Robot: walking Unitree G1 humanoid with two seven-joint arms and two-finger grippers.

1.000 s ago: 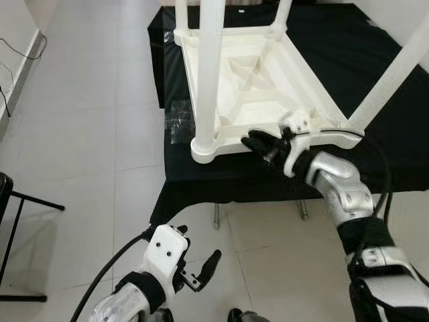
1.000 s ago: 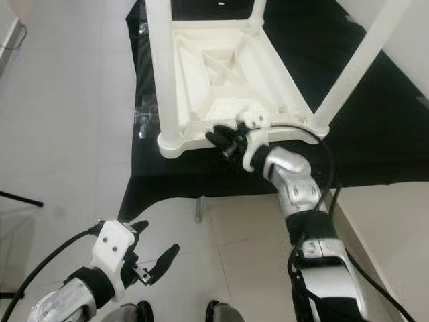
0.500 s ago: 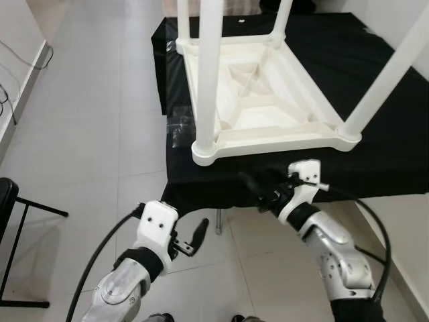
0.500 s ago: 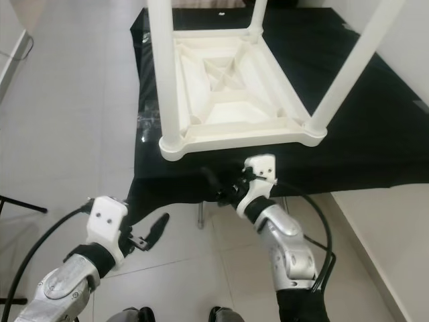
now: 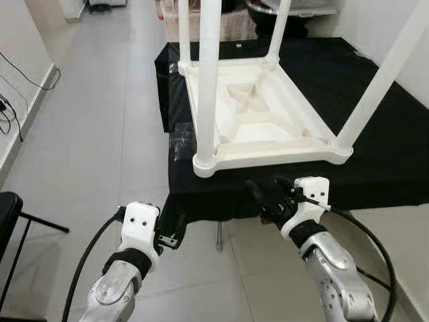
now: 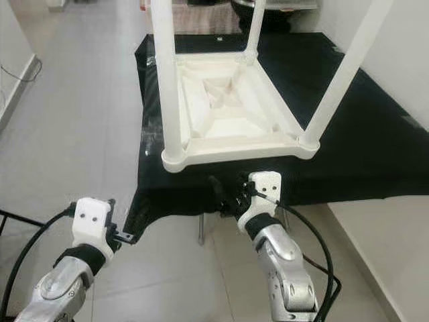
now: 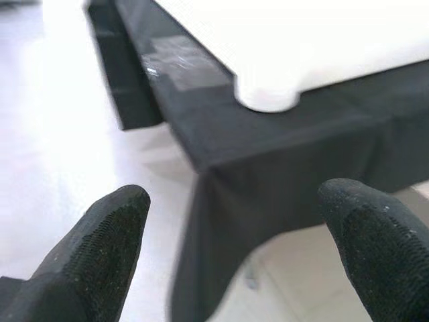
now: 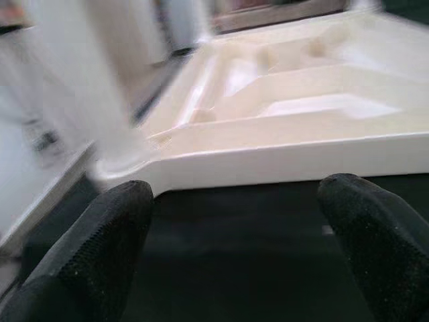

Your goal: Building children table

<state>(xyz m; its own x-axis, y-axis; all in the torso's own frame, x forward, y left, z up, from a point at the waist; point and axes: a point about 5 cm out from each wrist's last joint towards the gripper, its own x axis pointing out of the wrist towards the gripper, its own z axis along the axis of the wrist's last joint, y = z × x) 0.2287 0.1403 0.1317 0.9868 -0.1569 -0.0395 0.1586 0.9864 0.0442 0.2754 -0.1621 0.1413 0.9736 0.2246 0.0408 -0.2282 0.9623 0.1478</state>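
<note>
A white children's table (image 5: 258,124) lies upside down on a black-draped table (image 5: 375,147), its legs (image 5: 206,74) pointing up. My right gripper (image 5: 268,198) hangs open in front of the cloth's front edge, just short of the white table's near rim (image 8: 301,161) and apart from it. Its fingertips (image 8: 100,241) frame that rim with nothing between them. My left gripper (image 5: 171,231) is open, low beside the hanging cloth corner (image 7: 268,174). The white table's near left corner (image 7: 268,94) sits above that cloth corner.
Clear tape is stuck on the cloth left of the white table. A black folding chair is on the tiled floor at the left, with cables (image 5: 13,100) by the wall. A metal leg (image 5: 219,235) shows under the cloth.
My right gripper has pulled back from the white table's near rim and now hangs in front of the cloth edge. My left gripper has risen toward the cloth corner. The camera shifted too.
</note>
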